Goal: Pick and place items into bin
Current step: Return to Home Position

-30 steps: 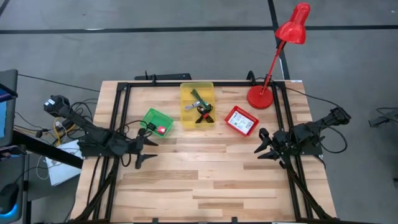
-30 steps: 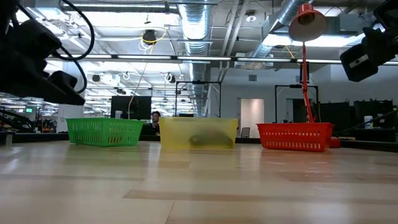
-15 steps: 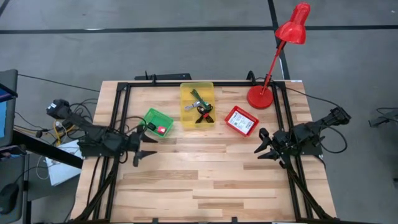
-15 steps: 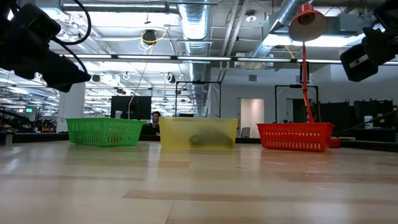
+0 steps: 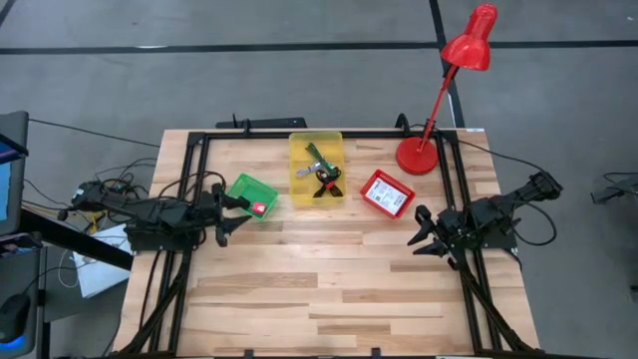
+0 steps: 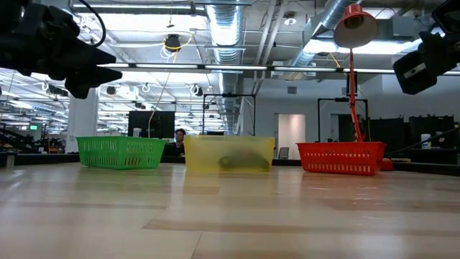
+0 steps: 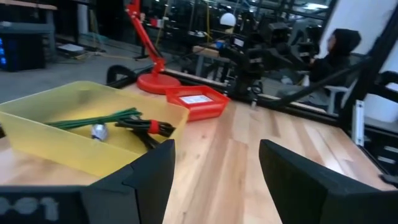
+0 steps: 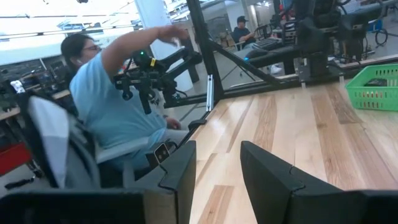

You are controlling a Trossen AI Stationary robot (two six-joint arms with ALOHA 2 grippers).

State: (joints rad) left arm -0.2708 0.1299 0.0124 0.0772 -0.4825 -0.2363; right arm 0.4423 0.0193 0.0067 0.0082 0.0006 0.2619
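Both jaws stand apart and empty: your left gripper (image 5: 227, 209) hovers at 9 o'clock of the table (image 5: 329, 289), just beside the green bin (image 5: 244, 187), and your right gripper (image 5: 423, 231) waits at 3 o'clock. Your items lie binned: cables (image 5: 319, 172) in the yellow bin (image 5: 315, 135) at 12, a card packet (image 5: 387, 192) in the red bin (image 5: 366, 187) at 1, and a pink block (image 5: 259, 207), perhaps with something dark, in the green bin. With no loose item visible, I judge only homing is left.

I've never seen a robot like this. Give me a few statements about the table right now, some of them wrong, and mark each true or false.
1. The yellow bin stands between the green bin and the red bin. True.
2. Both grippers hold cables. False: the left gripper and the right gripper are open and empty.
3. The red lamp stands inside the red bin. False: it stands on the table beside it.
4. Slim green and black items lie in the yellow bin. True.
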